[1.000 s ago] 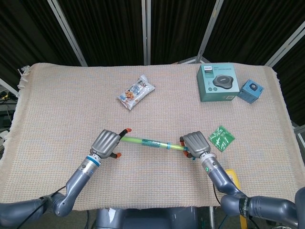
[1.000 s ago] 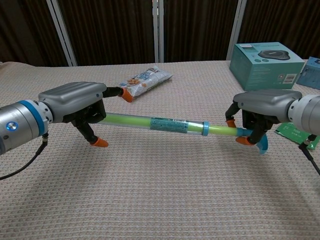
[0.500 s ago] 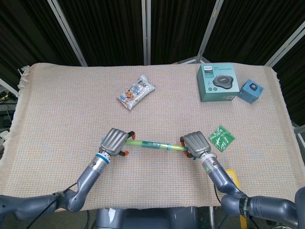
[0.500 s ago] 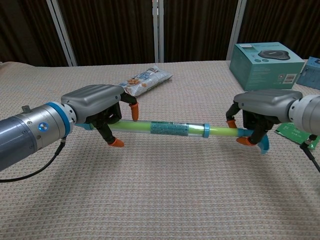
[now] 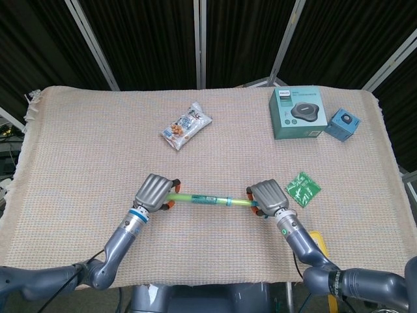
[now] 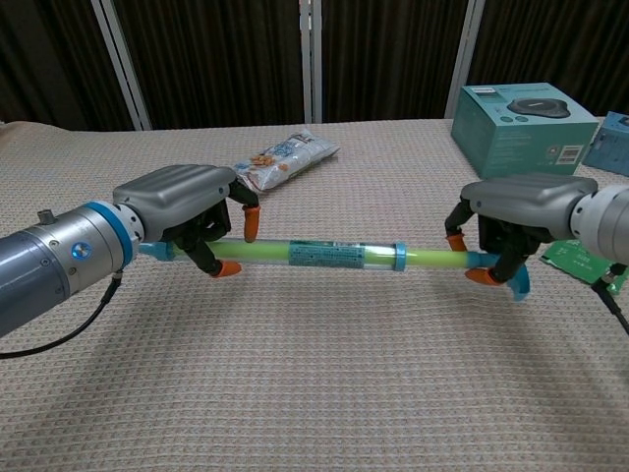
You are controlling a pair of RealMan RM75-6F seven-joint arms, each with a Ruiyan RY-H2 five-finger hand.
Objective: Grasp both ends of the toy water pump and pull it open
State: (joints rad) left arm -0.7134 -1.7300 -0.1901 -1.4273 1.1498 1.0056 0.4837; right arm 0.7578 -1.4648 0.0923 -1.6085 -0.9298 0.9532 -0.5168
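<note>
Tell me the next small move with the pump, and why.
Probably draw the two hands straight apart along the pump's axis. The left hand has its fingers wrapped around one end of the pump, the right hand grips the other end at the blue handle, and the pump hangs level above the table. Both ends look held, so the pull can start.

The slim translucent lime-green toy water pump tube point(image 6: 324, 255) carries a printed label in teal along its middle and a light blue ring near its right end; the left hand point(image 6: 187, 202) is matte grey with orange fingertips point(image 6: 250, 222), above a blue wrist band; the right hand point(image 6: 521, 211) is the same grey and orange; the woven tablecloth point(image 5: 98, 143) is beige with a fine grid; near its far right corner sit a teal cardboard box point(image 5: 298, 112) and a small blue cube point(image 5: 343, 124).
</note>
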